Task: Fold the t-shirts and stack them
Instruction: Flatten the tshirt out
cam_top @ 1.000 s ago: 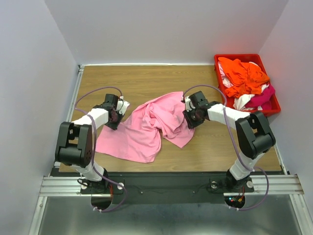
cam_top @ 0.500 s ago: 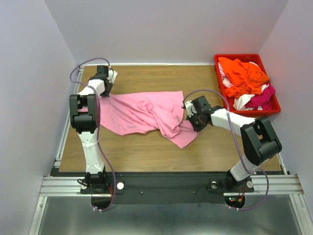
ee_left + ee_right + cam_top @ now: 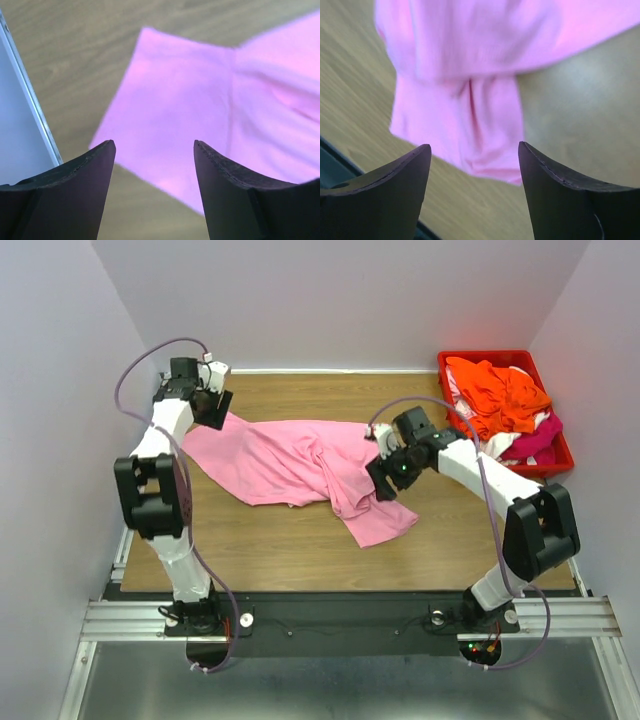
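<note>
A light pink t-shirt [image 3: 290, 462] lies stretched across the wooden table, bunched and creased toward its right end. My left gripper [image 3: 212, 405] hovers open above the shirt's far left corner; in the left wrist view that flat corner [image 3: 170, 120] lies below the parted fingers [image 3: 75, 195]. My right gripper [image 3: 385, 472] is open over the shirt's crumpled right part, and the right wrist view has a hanging fold [image 3: 470, 120] beneath the gap. Neither gripper holds cloth. Orange [image 3: 495, 390], white [image 3: 497, 448] and magenta [image 3: 535, 438] t-shirts lie heaped in the bin.
A red plastic bin [image 3: 455, 362] stands at the back right corner. Metal rails edge the table at the left [image 3: 152, 430] and a grey wall sits close behind. Bare wood [image 3: 280, 540] lies in front of the pink shirt.
The left gripper carried the shirt's left end to the far left corner, spreading it, then opened and released it. The right gripper also let go and rose slightly; the shirt now lies longer.
</note>
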`<state>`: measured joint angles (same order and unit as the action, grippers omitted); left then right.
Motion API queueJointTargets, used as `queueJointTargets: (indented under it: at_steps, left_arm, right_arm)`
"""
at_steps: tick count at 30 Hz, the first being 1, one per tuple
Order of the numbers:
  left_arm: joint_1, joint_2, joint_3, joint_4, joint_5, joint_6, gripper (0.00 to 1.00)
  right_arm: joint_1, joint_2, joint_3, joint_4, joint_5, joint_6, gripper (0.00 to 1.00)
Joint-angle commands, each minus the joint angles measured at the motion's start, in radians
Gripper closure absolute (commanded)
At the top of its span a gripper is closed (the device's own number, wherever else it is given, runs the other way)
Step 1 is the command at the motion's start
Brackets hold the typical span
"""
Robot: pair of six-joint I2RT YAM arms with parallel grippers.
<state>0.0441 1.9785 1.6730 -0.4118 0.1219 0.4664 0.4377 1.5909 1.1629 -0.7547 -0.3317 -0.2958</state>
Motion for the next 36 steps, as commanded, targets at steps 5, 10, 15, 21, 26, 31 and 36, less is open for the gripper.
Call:
queueJointTargets:
  at_steps: [5, 10, 15, 21, 26, 31, 36]
  left_arm:
    - [-0.001, -0.293, -0.358, 0.021, 0.147, -0.032, 0.28]
    - [-0.001, -0.296, -0.444, 0.056, 0.165, -0.051, 0.31]
    - [0.0, -0.267, -0.45, 0.096, 0.118, -0.058, 0.31]
    - [0.0, -0.182, -0.404, 0.067, 0.108, -0.057, 0.32]
    - [0.0, -0.173, -0.426, 0.054, 0.117, -0.041, 0.32]
    - [-0.001, -0.188, -0.46, 0.042, 0.121, -0.014, 0.32]
    - [-0.004, -0.214, -0.548, 0.024, 0.053, 0.066, 0.38]
  right_arm:
    - [-0.053, 0.18, 0.26, 0.118, 0.115, 0.119, 0.32]
    - [-0.116, 0.381, 0.467, 0.158, 0.204, 0.175, 0.4]
    - [-0.134, 0.512, 0.612, 0.182, 0.267, 0.191, 0.4]
    - [-0.134, 0.635, 0.698, 0.184, 0.228, 0.196, 0.4]
    - [-0.134, 0.678, 0.676, 0.183, 0.24, 0.195, 0.43]
    - [-0.134, 0.698, 0.63, 0.183, 0.29, 0.188, 0.52]
    - [-0.134, 0.578, 0.454, 0.181, 0.273, 0.144, 0.7]
